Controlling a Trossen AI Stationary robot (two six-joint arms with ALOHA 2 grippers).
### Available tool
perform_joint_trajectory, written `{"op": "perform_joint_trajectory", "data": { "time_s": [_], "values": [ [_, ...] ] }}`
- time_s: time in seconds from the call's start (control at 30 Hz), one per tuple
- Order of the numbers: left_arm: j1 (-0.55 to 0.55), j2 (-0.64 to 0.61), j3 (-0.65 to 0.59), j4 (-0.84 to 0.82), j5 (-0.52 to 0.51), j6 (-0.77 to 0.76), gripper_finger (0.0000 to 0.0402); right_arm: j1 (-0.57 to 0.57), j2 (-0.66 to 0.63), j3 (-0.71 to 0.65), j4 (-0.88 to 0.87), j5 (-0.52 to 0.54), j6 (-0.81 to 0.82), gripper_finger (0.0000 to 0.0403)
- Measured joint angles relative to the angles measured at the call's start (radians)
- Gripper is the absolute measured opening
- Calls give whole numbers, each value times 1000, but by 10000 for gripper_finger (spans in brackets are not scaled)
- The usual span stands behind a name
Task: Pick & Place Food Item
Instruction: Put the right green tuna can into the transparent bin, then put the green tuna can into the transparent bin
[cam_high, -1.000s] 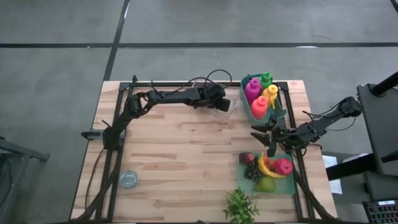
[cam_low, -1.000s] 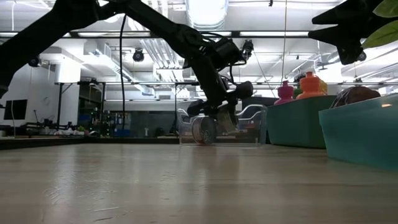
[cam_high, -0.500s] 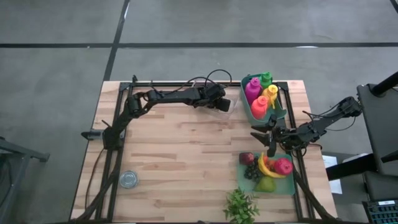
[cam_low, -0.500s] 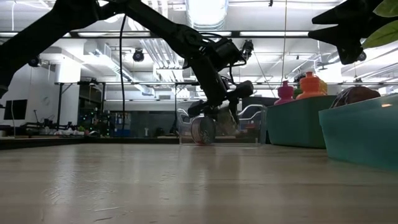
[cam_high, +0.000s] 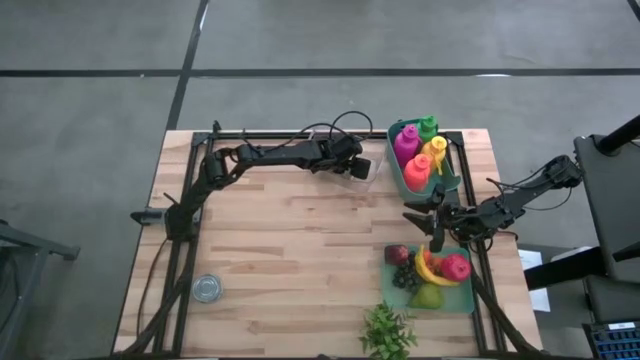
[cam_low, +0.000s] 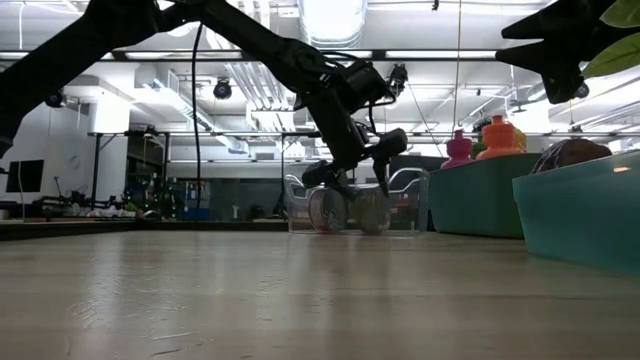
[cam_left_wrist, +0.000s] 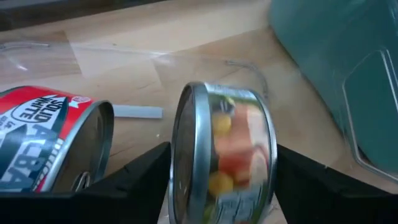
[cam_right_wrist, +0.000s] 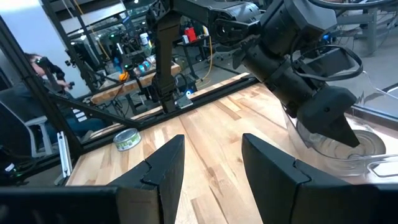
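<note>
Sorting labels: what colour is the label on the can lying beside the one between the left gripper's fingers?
Red with white lettering, on the can; clearest in the left wrist view.

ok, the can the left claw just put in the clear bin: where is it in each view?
High: hidden under the left claw at the clear bin.
Low: centre, can on edge in the bin.
Left wrist: centre, between the fingers.
Right wrist: no can made out in the bin.
Shared landmark: the clear bin.

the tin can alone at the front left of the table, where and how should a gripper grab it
Grip the tin can across its round side wall, coming straight down from above. In the high view it stands upright with its circular lid facing up, and bare wood all round leaves the fingers room on either side.
</note>
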Motion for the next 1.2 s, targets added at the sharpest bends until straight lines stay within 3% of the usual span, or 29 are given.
{"op": "perform_joint_trajectory", "data": {
  "time_s": [0.63, 0.93, 1.2],
  "values": [
    [-29, -103, 1, -39, -79, 53, 265, 0, 0, 0, 0, 0, 0, 157],
    [-30, -110, -6, -48, -33, 61, 265, 0, 0, 0, 0, 0, 0, 157],
    [-94, -198, -7, -77, -22, 180, 265, 0, 0, 0, 0, 0, 0, 157]
  ]
}}
